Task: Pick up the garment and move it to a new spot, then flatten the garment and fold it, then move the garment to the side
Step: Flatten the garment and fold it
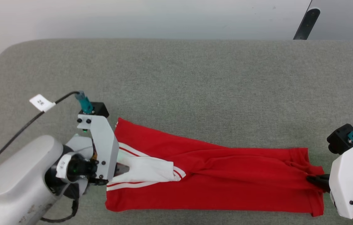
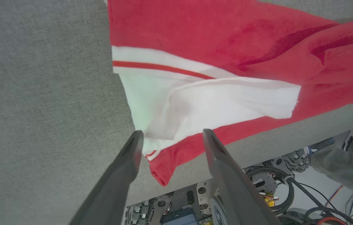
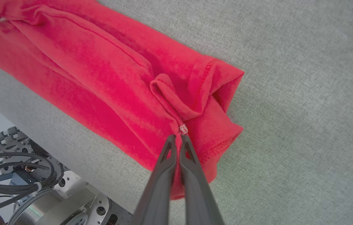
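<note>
pinching shut on a small pleat of red hem [image 3: 207,93], the right end effector [image 3: 179,132] is gripping one end of the garment [image 1: 213,178], which is lying as a long red band, doubled lengthwise, on the grey cloth-covered desk [image 1: 176,78]. at the opposite end the left end effector [image 2: 172,133] is standing with its jaws wide and holding nothing. its two dark fingers are straddling the collar end, where a white sleeve [image 1: 148,170] is lying tucked over the red cloth. the fabric is bunching slightly around the right-hand grip.

the folding step appears to be in hand: the lengthwise fold is looking done and the crosswise fold is not yet made. the next move is probably calling for the left end effector to close on the sleeve end, or for the right one to carry the hem across toward the collar. either way the layers need keeping together so that the tucked sleeve is not slipping out.

the garment's near long edge is running close to the desk's front edge, and the robot's base is showing just beyond it in both wrist views. that is leaving little room for dragging toward the robot. a broad stretch of bare desk is lying open beyond the garment's far edge and off past its collar end, giving space for the fold and for the later move to the side.
</note>
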### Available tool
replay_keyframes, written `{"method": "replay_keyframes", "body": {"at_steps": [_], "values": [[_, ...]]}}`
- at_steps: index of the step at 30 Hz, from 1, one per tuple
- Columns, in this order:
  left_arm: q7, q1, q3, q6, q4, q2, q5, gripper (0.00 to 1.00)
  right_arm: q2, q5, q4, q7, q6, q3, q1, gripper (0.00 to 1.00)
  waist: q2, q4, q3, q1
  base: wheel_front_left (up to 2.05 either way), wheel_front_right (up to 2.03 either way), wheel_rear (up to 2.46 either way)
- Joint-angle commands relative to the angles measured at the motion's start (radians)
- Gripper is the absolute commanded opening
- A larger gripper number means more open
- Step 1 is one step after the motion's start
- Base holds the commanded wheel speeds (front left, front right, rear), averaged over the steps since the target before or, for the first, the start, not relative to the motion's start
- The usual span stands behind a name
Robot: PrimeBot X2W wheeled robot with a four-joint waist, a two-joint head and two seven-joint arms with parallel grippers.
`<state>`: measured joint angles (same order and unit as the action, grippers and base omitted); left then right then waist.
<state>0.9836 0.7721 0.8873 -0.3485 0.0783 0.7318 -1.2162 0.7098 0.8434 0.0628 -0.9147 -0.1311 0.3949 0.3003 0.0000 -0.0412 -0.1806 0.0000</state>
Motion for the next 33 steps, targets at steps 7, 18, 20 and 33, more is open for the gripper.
{"method": "replay_keyframes", "body": {"at_steps": [7, 18, 20, 33], "values": [[-0.034, -0.004, -0.013, -0.012, -0.037, 0.019, 0.015, 1.0, -0.008, -0.007, 0.003, 0.01, 0.001, -0.007, -0.007, 1.0, 0.0, 0.0, 0.023, 0.0, 0.0, 0.0, 0.0], [-0.25, -0.118, -0.067, 0.013, -0.07, 0.049, 0.049, 1.0, -0.052, -0.055, 0.041, 0.106, 0.001, -0.072, -0.081, 1.0, 0.0, 0.021, 0.12, 0.0, 0.0, 0.0, 0.0], [-0.31, -0.152, -0.077, 0.023, -0.075, 0.055, 0.06, 1.0, -0.065, -0.083, 0.055, 0.156, 0.001, -0.082, -0.102, 1.0, 0.0, 0.027, 0.141, 0.0, 0.0, 0.0, 0.0], [-0.794, -0.368, -0.157, 0.108, -0.074, 0.04, 0.142, 1.0, -0.192, -0.282, 0.003, 0.603, 0.001, -0.176, -0.236, 1.0, 0.0, 0.053, 0.218, 0.0, 0.0, 0.0, 0.0]]}}
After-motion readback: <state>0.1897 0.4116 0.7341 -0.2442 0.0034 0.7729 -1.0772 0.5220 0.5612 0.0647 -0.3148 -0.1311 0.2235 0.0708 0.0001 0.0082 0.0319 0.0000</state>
